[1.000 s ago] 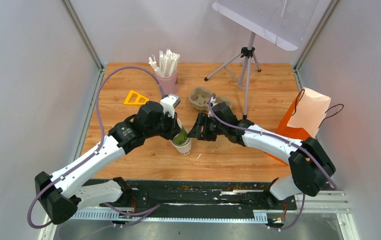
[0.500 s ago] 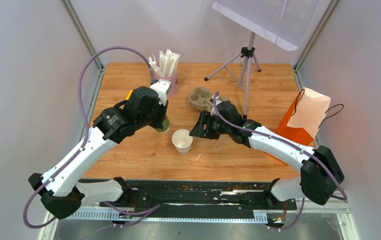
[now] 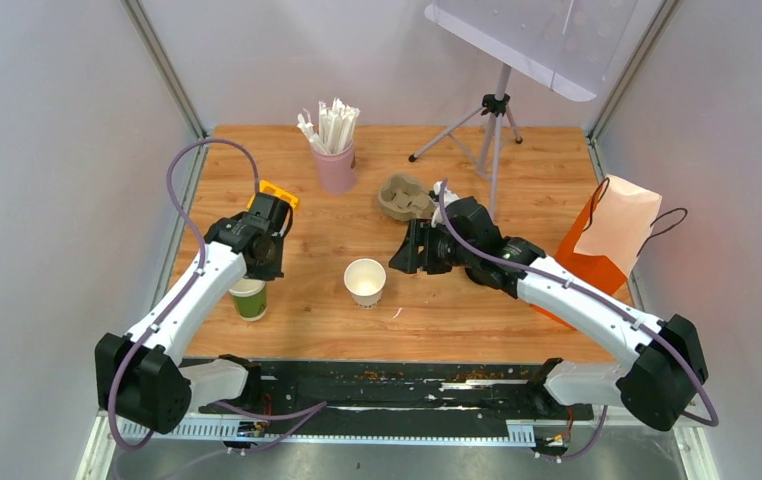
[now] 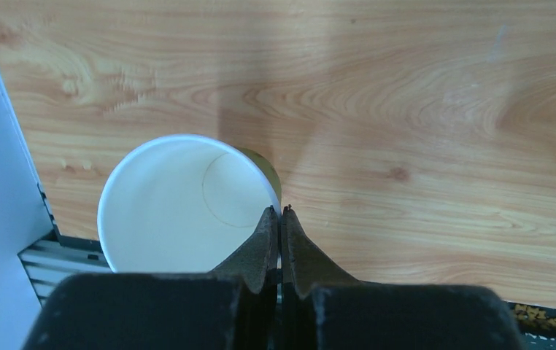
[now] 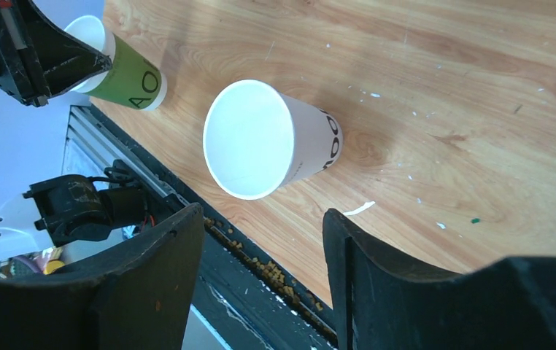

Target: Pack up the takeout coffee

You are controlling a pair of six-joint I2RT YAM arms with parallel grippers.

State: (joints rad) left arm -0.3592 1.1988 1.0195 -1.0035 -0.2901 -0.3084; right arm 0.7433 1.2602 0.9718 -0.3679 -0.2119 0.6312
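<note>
Both cups are judged light, thin-walled and easily crushed. As no lids are seen on them, a hold around the body is judged safer than a pinch at the rim. The green cup (image 3: 248,298) is found near the left front corner of the table (image 3: 457,305), its rim nipped by the clenched left gripper (image 4: 281,213). The white cup (image 3: 365,281) is stood mid-table, just beside the right gripper (image 5: 262,215), whose jaws are spread and grasp nothing. Both cups are seen empty. The carrier (image 3: 404,197) is unfilled. What lies in the bag (image 3: 612,235) cannot be told.
</note>
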